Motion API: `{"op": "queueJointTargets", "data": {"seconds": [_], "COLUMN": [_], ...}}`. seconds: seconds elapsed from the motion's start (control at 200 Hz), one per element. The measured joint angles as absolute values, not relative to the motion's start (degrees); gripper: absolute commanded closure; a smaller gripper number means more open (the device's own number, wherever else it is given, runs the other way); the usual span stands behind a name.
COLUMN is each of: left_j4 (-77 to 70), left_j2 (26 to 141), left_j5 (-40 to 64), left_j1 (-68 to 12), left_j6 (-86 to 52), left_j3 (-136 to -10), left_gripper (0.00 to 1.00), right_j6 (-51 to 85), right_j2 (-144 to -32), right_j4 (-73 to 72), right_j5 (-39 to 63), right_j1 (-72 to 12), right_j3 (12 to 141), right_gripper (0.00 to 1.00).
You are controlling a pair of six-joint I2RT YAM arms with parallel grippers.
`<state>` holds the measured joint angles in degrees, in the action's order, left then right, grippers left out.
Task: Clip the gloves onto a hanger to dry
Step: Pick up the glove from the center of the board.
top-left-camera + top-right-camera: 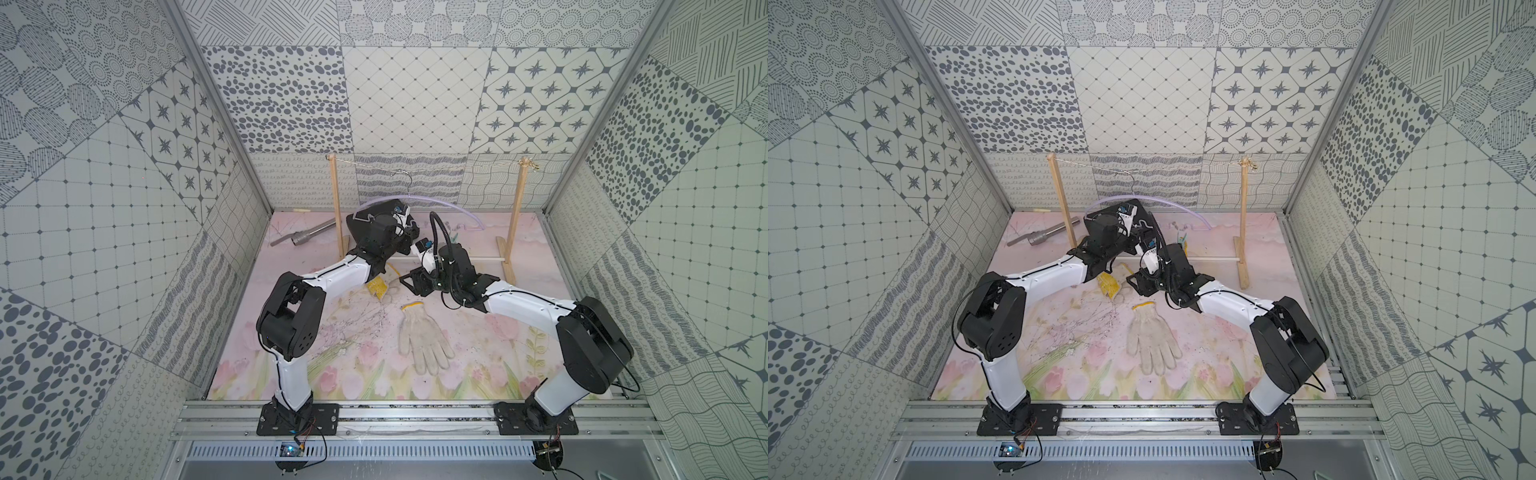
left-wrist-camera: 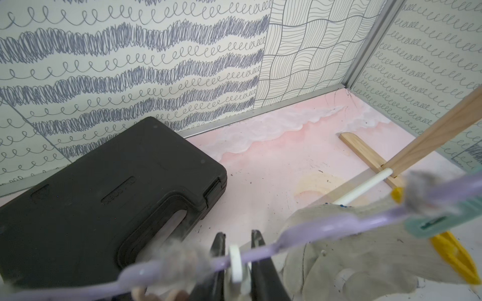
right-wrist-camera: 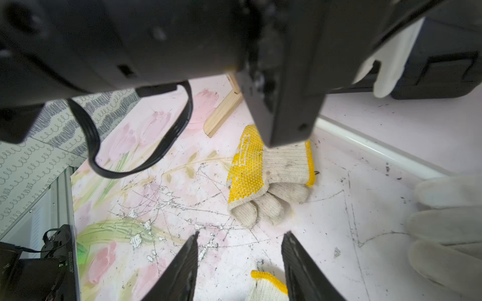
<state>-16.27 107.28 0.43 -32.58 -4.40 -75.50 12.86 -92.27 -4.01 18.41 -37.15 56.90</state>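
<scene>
The pale lilac hanger (image 1: 457, 205) (image 1: 1183, 208) hangs by its hook from the string. Its wavy bar (image 2: 313, 229) crosses the left wrist view. My left gripper (image 2: 238, 233) is shut on a small white clip (image 2: 236, 263) dangling from that bar. An off-white glove (image 2: 339, 247) hangs beside it, under a teal clip (image 2: 427, 224). A plain glove (image 1: 424, 336) (image 1: 1152, 340) lies flat on the floor. Another glove (image 3: 260, 177) (image 1: 380, 286), with a yellow-dotted palm, lies folded. My right gripper (image 3: 242, 234) (image 1: 402, 281) is open above the floor, and the plain glove's yellow cuff (image 3: 268, 280) lies below, between its jaws.
A black plastic case (image 2: 104, 195) lies against the back wall. The wooden frame's posts (image 1: 336, 208) (image 1: 517, 208) stand on either side of the hanger, joined by a white rod (image 2: 365, 187). A grey metal tool (image 1: 307, 232) lies at the back left.
</scene>
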Motion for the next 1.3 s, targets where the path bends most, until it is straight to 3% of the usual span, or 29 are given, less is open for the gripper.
{"op": "queueJointTargets", "data": {"seconds": [0.29,0.51,0.695,1.156,1.301], "left_j4": [-13.7,-11.7,-9.6,-7.1,-6.5], "left_j2": [106.4,105.6,105.6,105.4,105.4], "left_j5": [2.1,2.6,1.3,0.8,2.6], "left_j1": [-32.6,-32.6,-32.3,-31.8,-31.8], "left_j6": [-4.6,-5.0,-4.6,-4.6,-5.0], "left_j3": [-75.5,-75.7,-76.5,-77.6,-78.2], "left_gripper": [1.0,1.0,1.0,1.0,1.0], "right_j6": [13.0,12.6,14.2,38.8,45.6], "right_j2": [-90.5,-94.4,-97.7,-105.1,-108.1], "right_j4": [-5.0,-8.0,-12.4,-26.4,-26.8], "right_j5": [17.4,15.6,12.7,7.9,4.9], "right_j1": [-37.0,-39.7,-41.9,-42.9,-43.4], "right_j3": [56.1,55.9,55.1,53.0,51.5], "right_gripper": [0.55,0.48,0.54,0.59,0.56]}}
